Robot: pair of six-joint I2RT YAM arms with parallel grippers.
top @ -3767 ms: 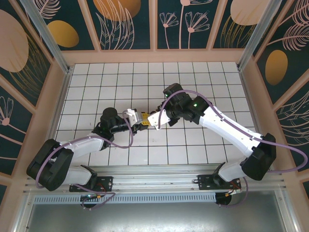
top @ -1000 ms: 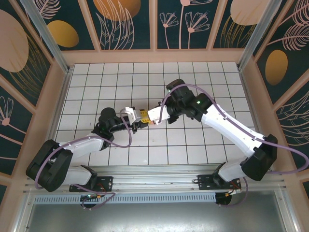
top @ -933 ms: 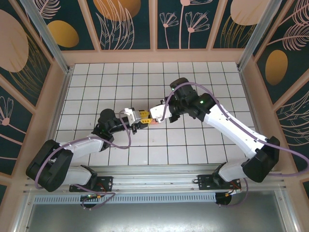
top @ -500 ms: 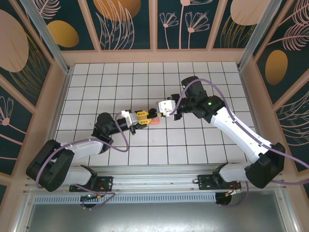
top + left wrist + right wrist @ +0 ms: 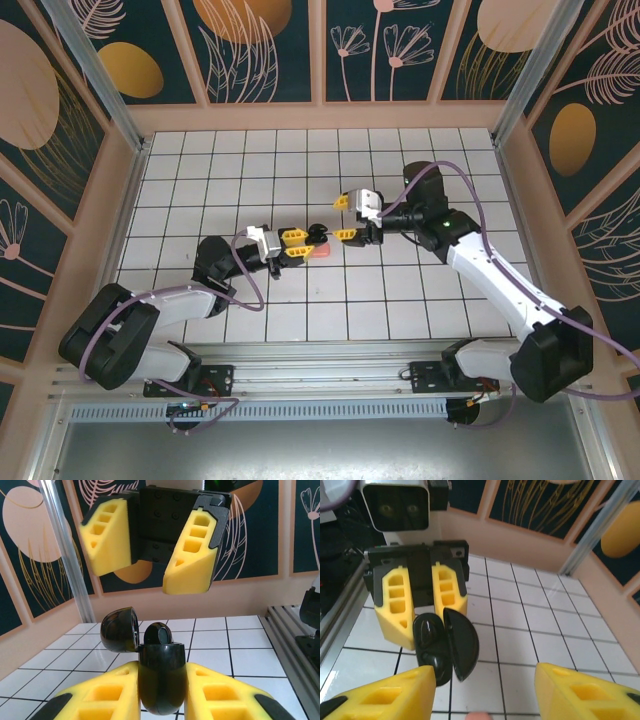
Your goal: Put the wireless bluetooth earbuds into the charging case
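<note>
Pointing open-end toward right claw (image 5: 150,577): charging case (image 5: 161,680)

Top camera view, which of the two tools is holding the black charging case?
The left tool, clamped on the open black case; the right tool stands open and empty, apart from it.

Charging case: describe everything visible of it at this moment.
The charging case is a glossy black, egg-shaped shell, plastic by its look. Its hinged lid stands swung open sideways, and a rounded black piece, likely an earbud, sits in the opening. The left gripper holds it on its side in the air, yellow fingers pressed on both flanks. The right gripper is open and clear of it.
</note>
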